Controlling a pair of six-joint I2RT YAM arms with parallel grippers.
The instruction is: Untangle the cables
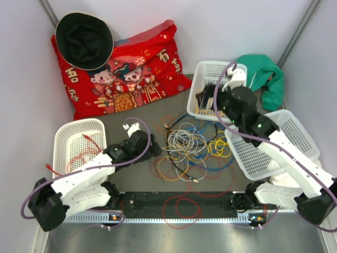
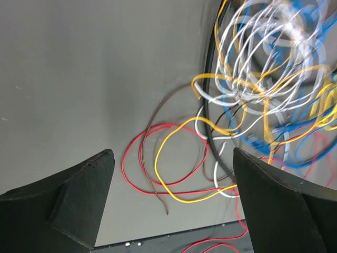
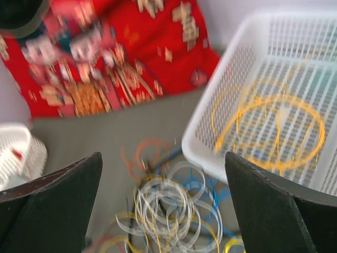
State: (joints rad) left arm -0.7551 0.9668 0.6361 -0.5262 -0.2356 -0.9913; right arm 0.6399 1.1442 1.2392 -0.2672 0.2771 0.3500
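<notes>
A tangle of cables (image 1: 189, 147) lies on the grey mat in the middle: white, yellow, blue, orange, red and black loops. In the left wrist view red (image 2: 158, 168), yellow (image 2: 181, 197) and white (image 2: 253, 47) wires lie between and beyond my fingers. My left gripper (image 1: 156, 146) is open and empty at the tangle's left edge. My right gripper (image 1: 206, 96) is open and empty above the near-left corner of the back white basket (image 1: 201, 79), which holds a yellow cable (image 3: 274, 126). The blurred pile (image 3: 168, 211) shows below it.
A white basket (image 1: 66, 138) at left holds a red wire (image 1: 87, 147). Another white basket (image 1: 295, 129) stands at right under the right arm. A red printed pillow (image 1: 131, 74) with a black hat (image 1: 84, 39) lies at the back left. A green cloth (image 1: 266, 74) lies at back right.
</notes>
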